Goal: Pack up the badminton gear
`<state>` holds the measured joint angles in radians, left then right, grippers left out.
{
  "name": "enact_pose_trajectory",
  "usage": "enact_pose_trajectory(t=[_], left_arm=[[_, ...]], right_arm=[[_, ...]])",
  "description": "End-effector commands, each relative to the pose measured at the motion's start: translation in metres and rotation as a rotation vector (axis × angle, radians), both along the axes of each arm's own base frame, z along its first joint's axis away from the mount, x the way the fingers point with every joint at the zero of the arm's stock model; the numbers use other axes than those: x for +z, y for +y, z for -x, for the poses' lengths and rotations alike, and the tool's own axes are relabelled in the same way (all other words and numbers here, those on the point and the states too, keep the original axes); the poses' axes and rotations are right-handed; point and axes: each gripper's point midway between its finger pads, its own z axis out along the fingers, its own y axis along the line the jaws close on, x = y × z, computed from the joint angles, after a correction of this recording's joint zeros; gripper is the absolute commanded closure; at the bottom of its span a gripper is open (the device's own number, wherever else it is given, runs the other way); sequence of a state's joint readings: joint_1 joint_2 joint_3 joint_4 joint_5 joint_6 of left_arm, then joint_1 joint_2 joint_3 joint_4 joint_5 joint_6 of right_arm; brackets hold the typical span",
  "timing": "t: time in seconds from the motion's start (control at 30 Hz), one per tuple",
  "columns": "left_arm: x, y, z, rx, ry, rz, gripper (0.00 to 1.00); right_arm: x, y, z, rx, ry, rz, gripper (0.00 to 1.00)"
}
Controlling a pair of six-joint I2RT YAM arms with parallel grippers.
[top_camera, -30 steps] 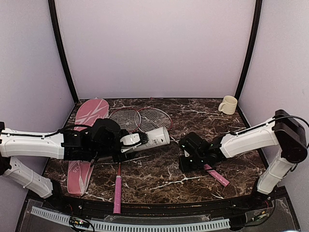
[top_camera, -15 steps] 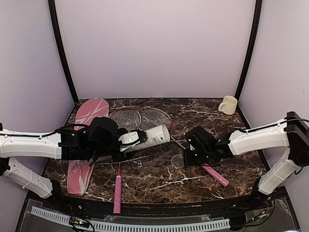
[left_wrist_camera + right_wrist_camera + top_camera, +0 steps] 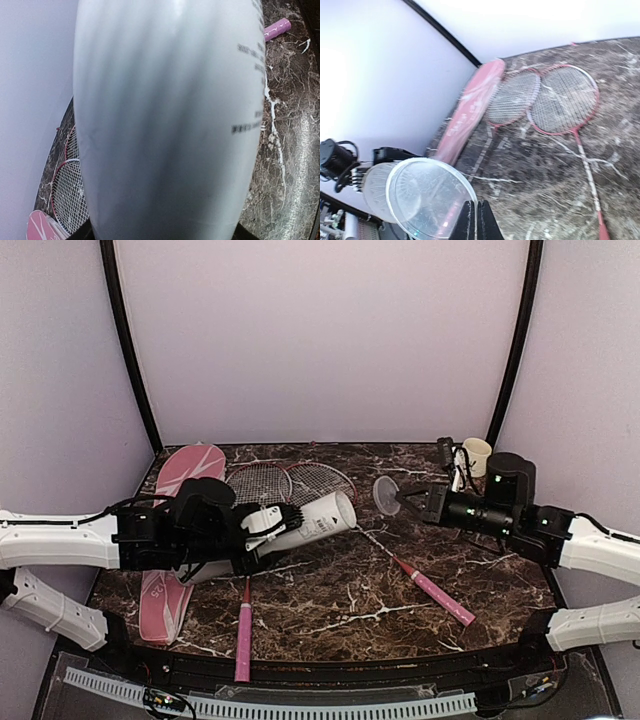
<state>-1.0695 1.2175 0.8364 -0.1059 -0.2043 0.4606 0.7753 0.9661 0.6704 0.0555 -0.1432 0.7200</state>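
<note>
Top view. My left jaws are clamped around the white tube [image 3: 312, 520], which lies slanted with its open mouth turned right toward the middle of the worktop [image 3: 330, 615]. My right jaws are pinched tight on the rim of a clear round lid [image 3: 385, 494], held in the air near that mouth, with a gap between them. The left racquet [image 3: 258, 485] and the right racquet [image 3: 320, 480] overlap at the heads toward the back left. One pink handle reaches the near edge and the other slants toward the front right. Bare marble shows between the two handles. The pink cover [image 3: 188, 472] lies along the left edge, partly under my left arm. A cream mug [image 3: 474, 456] stands in the back right corner, just behind my right arm.

Left wrist view. The tube [image 3: 165, 125] fills nearly the whole frame. A strip of marble shows on the right, with a pink handle end [image 3: 276, 29] at the top. Racquet strings show at the lower left.

Right wrist view. My fingers [image 3: 466, 220] are closed on the lid's lower rim [image 3: 427, 192]. The tube's mouth sits just behind the lid. Both racquet heads and the cover [image 3: 470, 105] lie beyond on open marble.
</note>
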Motion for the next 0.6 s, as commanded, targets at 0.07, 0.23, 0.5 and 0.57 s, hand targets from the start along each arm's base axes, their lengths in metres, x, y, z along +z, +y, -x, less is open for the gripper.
enact_pose_trajectory(t=[0.07, 0.23, 0.5, 0.57], left_arm=[[0.03, -0.009, 0.009, -0.038, 0.013, 0.153, 0.37], [0.022, -0.011, 0.008, -0.03, 0.038, 0.15, 0.37], [0.016, -0.013, 0.006, -0.019, 0.047, 0.138, 0.37], [0.015, -0.013, 0.006, -0.021, 0.048, 0.134, 0.37]], right_arm=[[0.053, 0.033, 0.031, 0.182, -0.12, -0.176, 1.0], [0.059, 0.052, 0.043, 0.247, -0.136, -0.17, 1.0], [0.053, 0.056, 0.044, 0.246, -0.126, -0.144, 1.0], [0.052, 0.058, 0.042, 0.245, -0.122, -0.136, 1.0]])
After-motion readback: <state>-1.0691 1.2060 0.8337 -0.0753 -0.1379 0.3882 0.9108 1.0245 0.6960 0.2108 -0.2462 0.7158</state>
